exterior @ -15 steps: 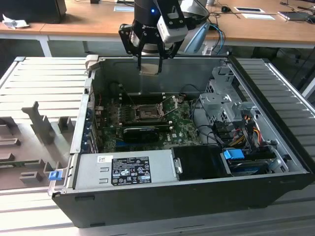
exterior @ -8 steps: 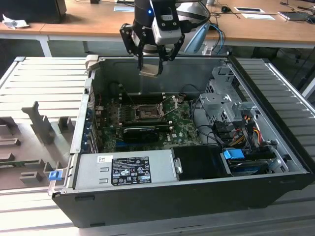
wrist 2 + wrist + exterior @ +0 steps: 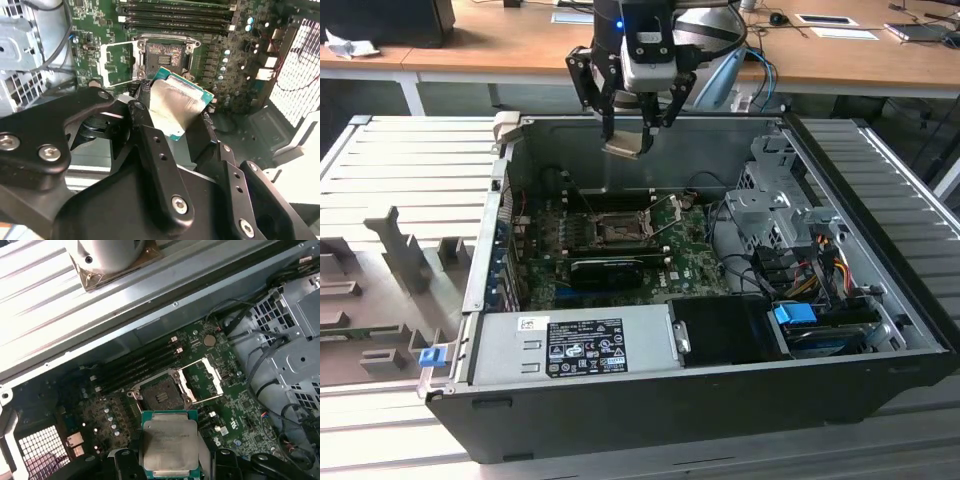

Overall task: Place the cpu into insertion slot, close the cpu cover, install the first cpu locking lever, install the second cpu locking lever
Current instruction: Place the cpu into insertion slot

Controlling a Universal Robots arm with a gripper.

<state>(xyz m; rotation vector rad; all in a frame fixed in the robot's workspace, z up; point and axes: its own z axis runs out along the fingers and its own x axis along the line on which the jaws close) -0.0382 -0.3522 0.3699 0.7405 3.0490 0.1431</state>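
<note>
On the cpu we see a dull, faintly scuffed grey metal top; the cpu cover is bright bare metal, the motherboard glossy green, the tabletop ribbed pale metal

No text can be read. In the exterior view a black label covered in fine white print and symbols is seen on the grey power supply, with a small white label just beside it. The print on both is too small to be made out. No marking can be told on the dull metal top of the cpu in the first wrist view.
</note>
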